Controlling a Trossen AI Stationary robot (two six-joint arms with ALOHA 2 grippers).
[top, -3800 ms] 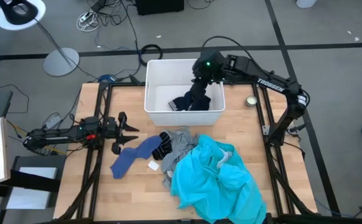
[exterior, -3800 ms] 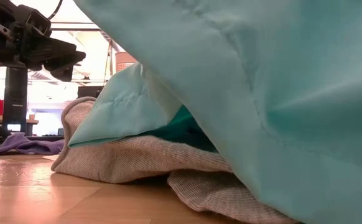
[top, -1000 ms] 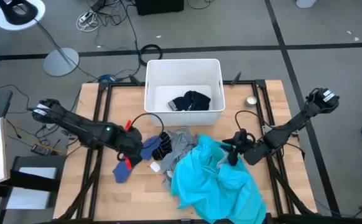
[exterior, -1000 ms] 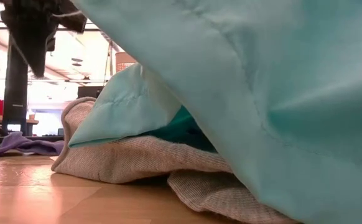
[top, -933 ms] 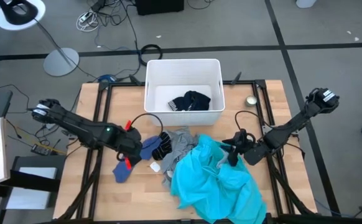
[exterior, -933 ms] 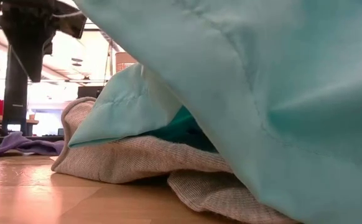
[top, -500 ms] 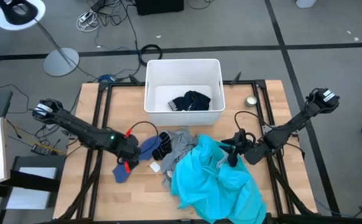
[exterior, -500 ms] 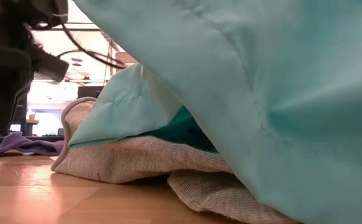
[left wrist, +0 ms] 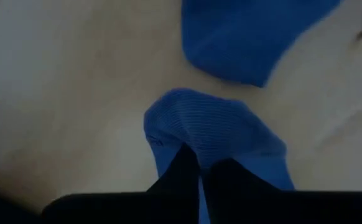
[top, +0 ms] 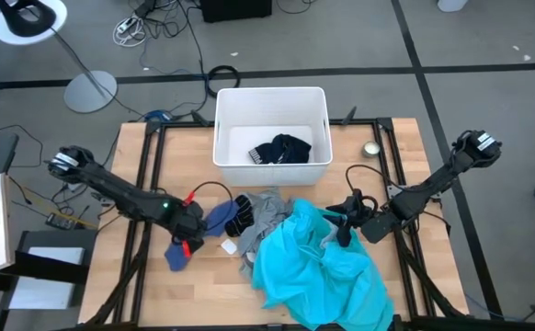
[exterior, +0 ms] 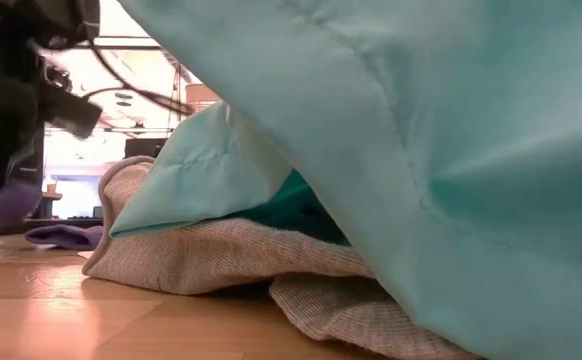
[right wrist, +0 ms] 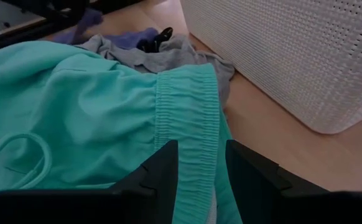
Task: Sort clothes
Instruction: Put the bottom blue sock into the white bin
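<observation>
Left pincer pinched the blue sock on the surface, while right pincer hung spread over the turquoise garment.

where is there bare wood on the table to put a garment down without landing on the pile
Bare wood shows along the table's left side between the frame rail and the blue sock, and on the right between the white plastic bin and the right gripper. The middle and front are crowded: the grey shirt and the large turquoise garment overlap there. The left gripper is at the sock.
</observation>
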